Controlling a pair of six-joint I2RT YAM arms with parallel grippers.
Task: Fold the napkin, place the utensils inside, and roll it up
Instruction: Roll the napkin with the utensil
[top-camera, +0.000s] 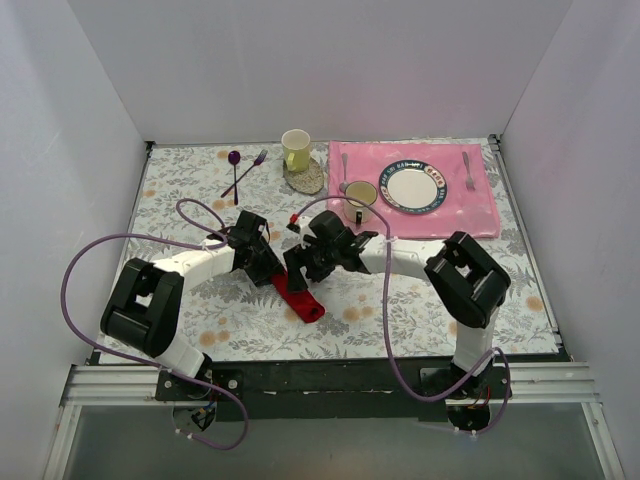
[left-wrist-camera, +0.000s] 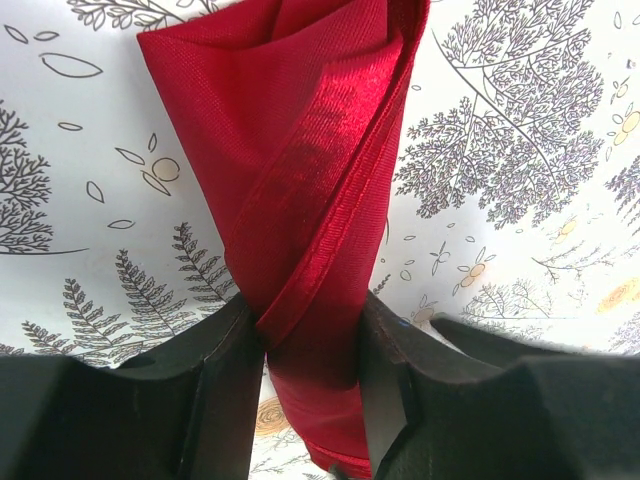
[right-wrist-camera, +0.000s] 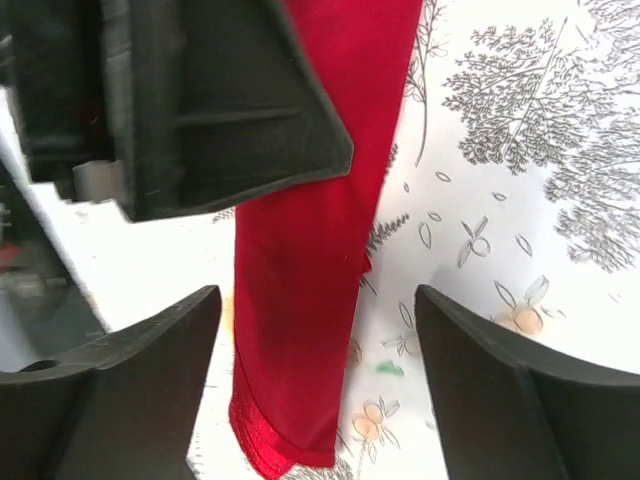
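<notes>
Lying in a long strip on the counter (top-camera: 180, 200), nearer the arms than the pink placemat (top-camera: 470, 205), the napkin (top-camera: 303, 300) is pinched by the left tool (left-wrist-camera: 312, 340); the right tool (right-wrist-camera: 315, 330) is spread wide around it, not touching. Soft and floppy, it is probably best gripped across all its layers.

The napkin (left-wrist-camera: 300, 180) is soft red cloth with a fine weave, faintly glossy along its folds. The left gripper (left-wrist-camera: 312, 390) has matt black plastic fingers (left-wrist-camera: 200, 410). The printed table cover (left-wrist-camera: 520, 180) looks smooth and matt.
</notes>
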